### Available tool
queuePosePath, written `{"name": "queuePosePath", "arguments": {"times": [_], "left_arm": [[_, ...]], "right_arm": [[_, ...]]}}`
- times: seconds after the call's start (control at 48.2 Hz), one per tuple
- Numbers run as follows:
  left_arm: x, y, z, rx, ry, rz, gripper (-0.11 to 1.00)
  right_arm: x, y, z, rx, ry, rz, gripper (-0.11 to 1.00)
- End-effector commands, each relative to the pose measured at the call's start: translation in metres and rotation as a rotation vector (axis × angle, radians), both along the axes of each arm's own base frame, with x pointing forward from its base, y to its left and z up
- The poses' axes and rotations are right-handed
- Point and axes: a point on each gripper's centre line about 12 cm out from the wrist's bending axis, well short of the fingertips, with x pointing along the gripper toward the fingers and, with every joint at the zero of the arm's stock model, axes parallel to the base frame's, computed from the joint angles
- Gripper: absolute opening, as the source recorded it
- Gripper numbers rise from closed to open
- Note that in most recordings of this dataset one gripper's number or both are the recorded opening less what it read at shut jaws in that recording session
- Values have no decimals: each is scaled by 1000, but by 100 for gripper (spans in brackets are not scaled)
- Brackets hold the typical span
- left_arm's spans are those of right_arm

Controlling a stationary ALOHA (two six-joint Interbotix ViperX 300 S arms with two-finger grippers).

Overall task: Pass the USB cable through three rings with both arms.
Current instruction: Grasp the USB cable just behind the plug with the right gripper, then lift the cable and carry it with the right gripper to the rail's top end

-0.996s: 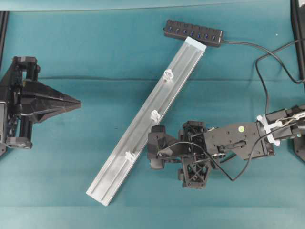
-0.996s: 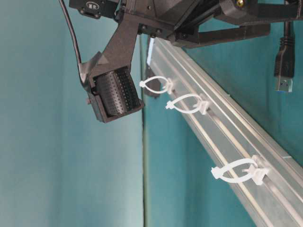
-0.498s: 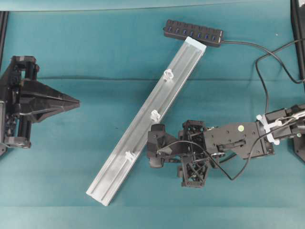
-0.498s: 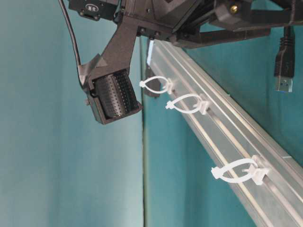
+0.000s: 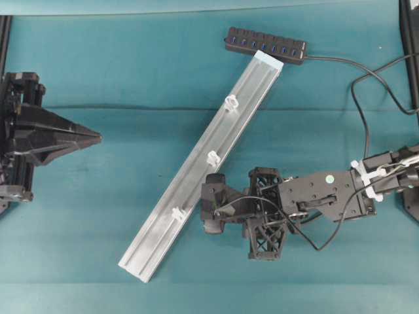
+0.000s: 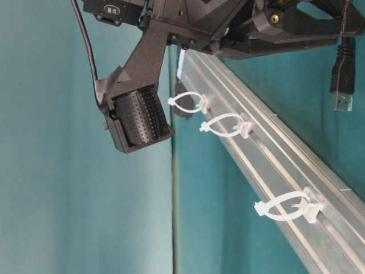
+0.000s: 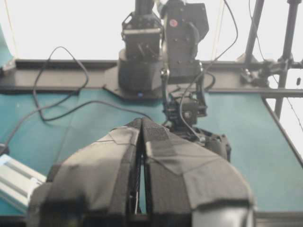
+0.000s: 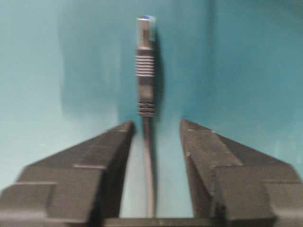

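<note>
The right arm's black pointed gripper (image 8: pixel 156 137) is straddling the thin dark USB cable (image 8: pixel 145 66), jaws apart, not yet pinching. The cord is running straight ahead, plug outward, near the teal worktop's front edge. The left gripper (image 5: pixel 91 138) is sitting shut, well apart.

Even light; wrist views blurry, backlit.

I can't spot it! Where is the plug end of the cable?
In the right wrist view, the dark grey USB cable's metal-tipped plug lies on the teal table, its cord running between the right gripper's parted black fingers.
</note>
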Motion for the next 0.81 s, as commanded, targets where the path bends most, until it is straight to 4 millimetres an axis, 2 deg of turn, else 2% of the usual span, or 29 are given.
{"name": "queuePosePath", "arguments": {"times": [0.0,0.228,0.56,0.788], "left_arm": [[0,0,12,4,-37,-2,0],[-1,0,13,4,-40,-2,0],[0,0,12,4,-34,-2,0],[1,0,12,4,-32,-2,0]], "right_arm": [[-3,11,-10,-1,38,18,35],[0,12,-9,0,35,18,9],[0,10,-5,0,36,14,9],[1,-6,28,9,-11,-23,9]]}}
